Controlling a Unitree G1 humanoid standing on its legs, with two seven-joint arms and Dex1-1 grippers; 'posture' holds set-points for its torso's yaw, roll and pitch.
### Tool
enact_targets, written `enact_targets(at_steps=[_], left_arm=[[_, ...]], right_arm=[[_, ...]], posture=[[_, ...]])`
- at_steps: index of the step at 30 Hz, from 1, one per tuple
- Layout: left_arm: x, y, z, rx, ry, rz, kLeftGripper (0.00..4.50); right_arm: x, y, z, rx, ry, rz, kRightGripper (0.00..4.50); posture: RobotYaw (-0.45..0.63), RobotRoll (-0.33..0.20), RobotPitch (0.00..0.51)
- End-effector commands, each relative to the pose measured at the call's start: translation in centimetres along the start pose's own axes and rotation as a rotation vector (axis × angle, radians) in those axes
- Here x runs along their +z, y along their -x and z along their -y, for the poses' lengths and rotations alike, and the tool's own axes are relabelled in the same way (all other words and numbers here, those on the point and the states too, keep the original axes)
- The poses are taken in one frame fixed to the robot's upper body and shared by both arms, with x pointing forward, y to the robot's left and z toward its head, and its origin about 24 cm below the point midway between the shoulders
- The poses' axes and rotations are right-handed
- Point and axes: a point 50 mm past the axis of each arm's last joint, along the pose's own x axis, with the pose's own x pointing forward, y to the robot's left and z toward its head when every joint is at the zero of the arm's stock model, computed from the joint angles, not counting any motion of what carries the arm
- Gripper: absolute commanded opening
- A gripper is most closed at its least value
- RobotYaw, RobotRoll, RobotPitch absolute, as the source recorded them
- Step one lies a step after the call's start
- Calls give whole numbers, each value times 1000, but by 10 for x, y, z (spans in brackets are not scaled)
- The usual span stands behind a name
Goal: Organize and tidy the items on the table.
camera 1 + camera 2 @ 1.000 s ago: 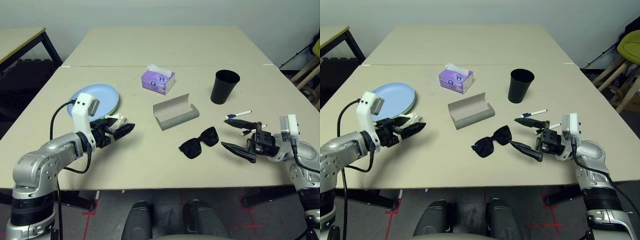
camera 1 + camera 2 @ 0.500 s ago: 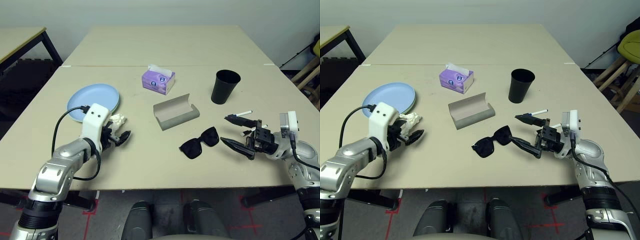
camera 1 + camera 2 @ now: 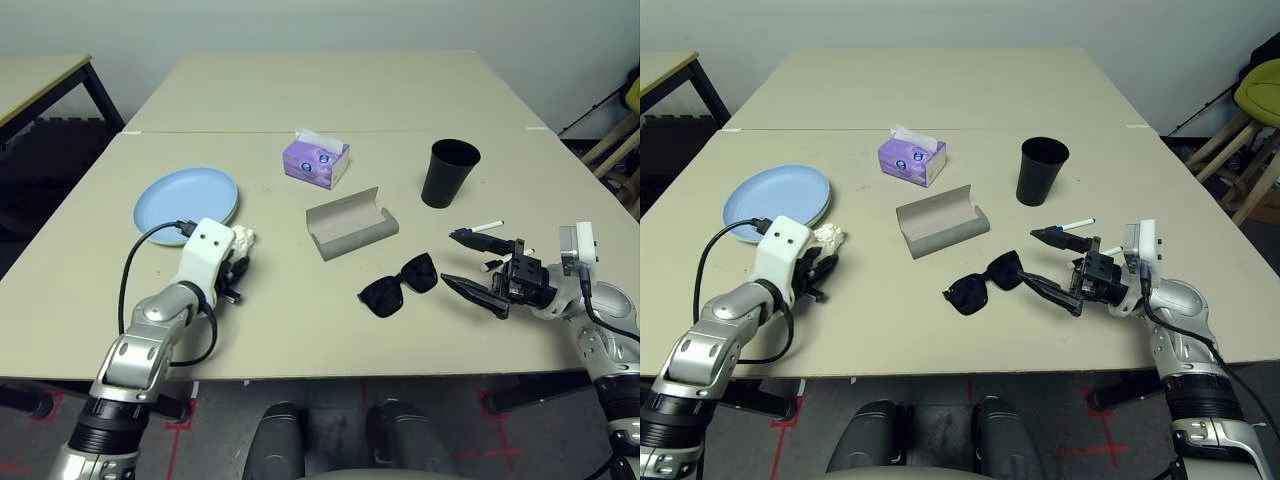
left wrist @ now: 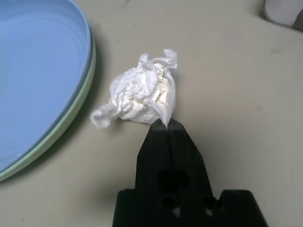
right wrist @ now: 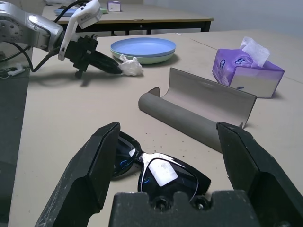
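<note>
White crumpled tissue (image 4: pixel 139 97) lies on our table (image 3: pixel 300 310) just beside the stacked plates (image 3: pixel 185 198), nipped at its edge by our left gripper (image 4: pixel 165 124) with fingers pressed together, while our right gripper (image 5: pixel 170 156) stands spread wide before the black sunglasses (image 3: pixel 398 284).

Head stereo pair: high, looks forward and down over table (image 3: pixel 300 300); whole layout seen, mid-range, both arms at lower corners.

Left wrist camera: very close, looks down along closed fingers at crumpled tissue (image 4: pixel 139 94); plates (image 4: pixel 42 85) at 9 o'clock of it.

Right wrist camera: low, near level, looks across table past sunglasses (image 5: pixel 161 168) to glasses case (image 5: pixel 199 111); shares tissue, plates with left wrist view.
</note>
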Motion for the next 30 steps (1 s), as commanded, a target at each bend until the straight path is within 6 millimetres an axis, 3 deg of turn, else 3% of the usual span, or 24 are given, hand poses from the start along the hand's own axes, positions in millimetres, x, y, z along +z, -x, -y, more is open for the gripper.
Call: enact_targets(at_steps=[1, 6, 10, 17, 27, 30], left_arm=[[16, 4, -1, -52, 39, 48, 16], [43, 10, -5, -115, 123, 137, 16], [59, 7, -26, -6, 137, 190, 16], [50, -7, -57, 212, 50, 136, 16], [29, -26, -66, 305, 3, 32, 16], [29, -28, -68, 312, 17, 34, 688]], right_arm=[[3, 0, 0, 2, 15, -1, 4500], [2, 0, 0, 2, 16, -4, 4500], [2, 0, 1, 3, 15, -6, 4500], [3, 0, 1, 1, 16, -5, 4500], [3, 0, -3, -8, 13, -3, 4500], [4, 1, -3, -11, 14, -4, 4500]], posture=[[92, 0, 50], [95, 0, 50], [96, 0, 50], [88, 0, 49], [73, 0, 50], [73, 0, 50]])
